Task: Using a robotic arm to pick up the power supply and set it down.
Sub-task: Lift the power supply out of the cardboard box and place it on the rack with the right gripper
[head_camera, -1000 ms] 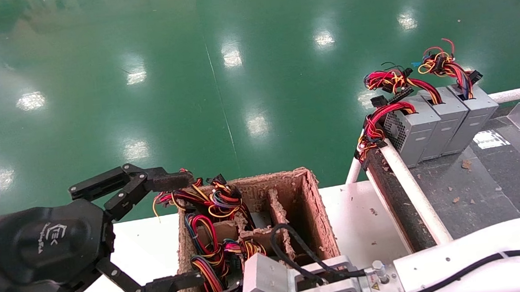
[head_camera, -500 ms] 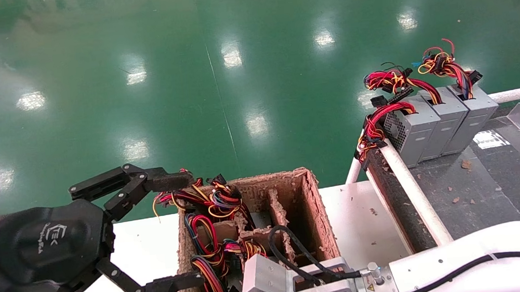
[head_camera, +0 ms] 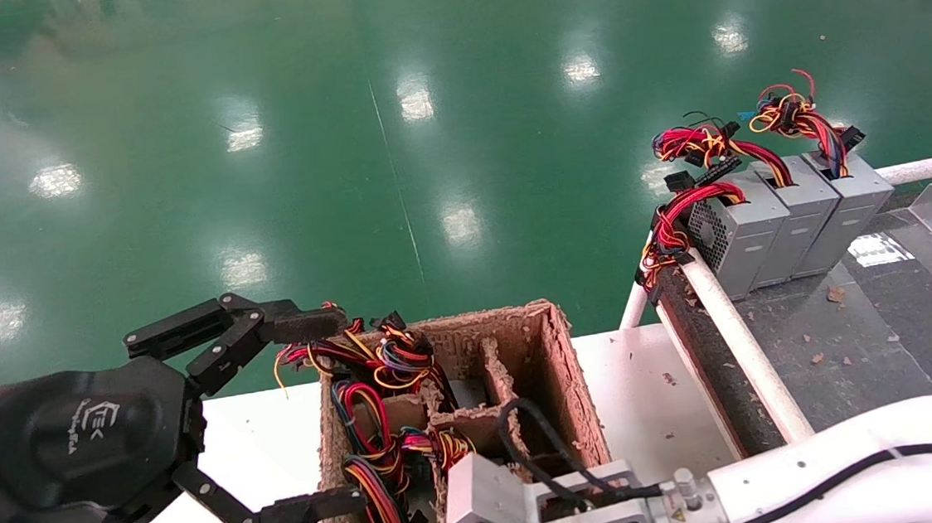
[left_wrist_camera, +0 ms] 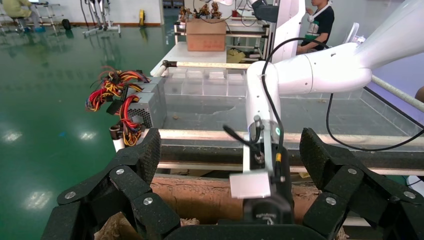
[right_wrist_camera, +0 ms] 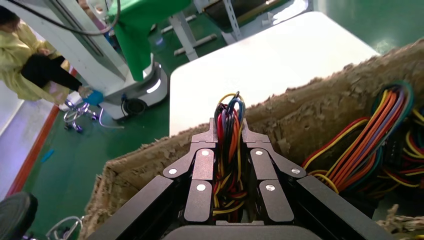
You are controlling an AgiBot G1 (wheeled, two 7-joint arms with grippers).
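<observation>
While clamped by right claw (right_wrist_camera: pixel 229 150), ribbed wires (right_wrist_camera: pixel 227 135)

Cardboard box (head_camera: pixel 562 370) on white table (head_camera: pixel 651 388); three power supplies (head_camera: pixel 795 215) right, on the conveyor (head_camera: pixel 854 331).

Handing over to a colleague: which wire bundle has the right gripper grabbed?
Find the brown cardboard divider box on the white table. The right gripper reaches into its near side, shut on a wire bundle. This bundle stands upright between the fingers; the others lie loose.
</observation>
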